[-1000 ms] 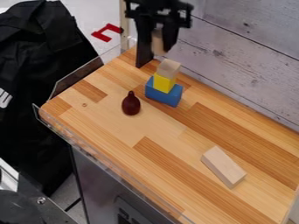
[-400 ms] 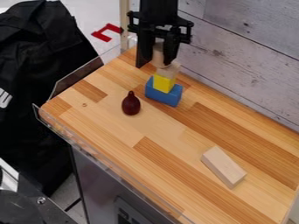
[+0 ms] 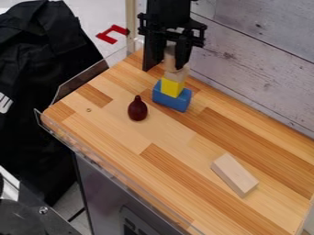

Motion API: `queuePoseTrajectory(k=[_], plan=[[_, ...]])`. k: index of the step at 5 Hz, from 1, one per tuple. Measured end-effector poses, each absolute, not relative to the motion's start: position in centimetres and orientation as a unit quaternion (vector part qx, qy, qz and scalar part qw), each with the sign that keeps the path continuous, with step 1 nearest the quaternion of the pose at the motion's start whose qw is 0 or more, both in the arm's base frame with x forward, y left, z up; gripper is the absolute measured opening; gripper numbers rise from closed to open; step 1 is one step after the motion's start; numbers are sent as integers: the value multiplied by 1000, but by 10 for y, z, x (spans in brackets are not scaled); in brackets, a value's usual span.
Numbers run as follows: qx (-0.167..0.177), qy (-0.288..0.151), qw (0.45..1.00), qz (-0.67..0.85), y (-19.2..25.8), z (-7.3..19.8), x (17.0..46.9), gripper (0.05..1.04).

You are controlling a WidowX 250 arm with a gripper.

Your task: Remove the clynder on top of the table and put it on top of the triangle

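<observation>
The black gripper [image 3: 166,65] hangs over the stack near the back wall, shut on a pale wooden cylinder [image 3: 171,58]. The cylinder is upright, its lower end at the top of a light wooden block [image 3: 176,74]; whether the two touch I cannot tell. That block, partly hidden by the cylinder and gripper, tops a yellow block [image 3: 171,87], which rests on a blue block [image 3: 171,101]. Which of these is the triangle I cannot tell.
A dark red pear-shaped object [image 3: 137,109] stands left of the stack. A long wooden block [image 3: 235,175] lies at the lower right of the table [image 3: 116,133]. The plank wall [image 3: 257,59] runs behind, and a clear rim edges the table.
The gripper has come down with the cylinder, from above the stack to its top, and has then shifted slightly right. The blocks below have not visibly moved.
</observation>
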State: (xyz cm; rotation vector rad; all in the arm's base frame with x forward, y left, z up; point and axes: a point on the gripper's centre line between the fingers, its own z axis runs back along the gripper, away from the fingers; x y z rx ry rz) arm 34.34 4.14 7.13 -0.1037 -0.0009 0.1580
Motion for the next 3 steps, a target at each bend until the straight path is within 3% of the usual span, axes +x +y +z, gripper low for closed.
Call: queuePoseTrajectory(k=[2, 3], plan=[[-48, -4, 996, 80, 39, 71, 343, 526], [-48, -4, 996, 79, 39, 71, 343, 576]])
